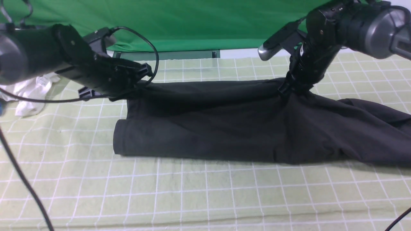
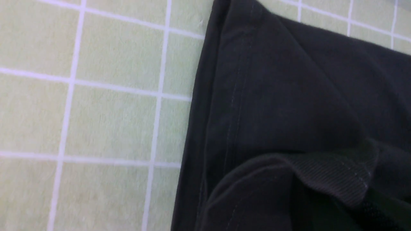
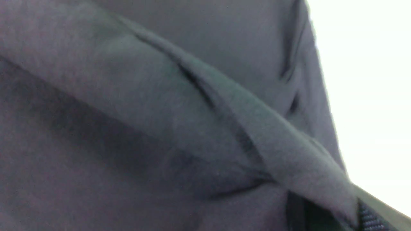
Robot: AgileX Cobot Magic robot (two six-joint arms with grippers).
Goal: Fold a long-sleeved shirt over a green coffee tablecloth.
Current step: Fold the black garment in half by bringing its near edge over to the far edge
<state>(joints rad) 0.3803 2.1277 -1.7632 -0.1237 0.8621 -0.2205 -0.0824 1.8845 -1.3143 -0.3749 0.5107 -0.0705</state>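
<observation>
A robot lab — cabled left arm (image 1: 38,54) and right arm (image 1: 362,22) over a grid tablecloth (image 1: 205,195), green backdrop (image 1: 192,22) behind.

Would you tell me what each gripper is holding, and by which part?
Both hold the shirt by its far edge: left gripper at the left corner, right gripper farther right.
</observation>
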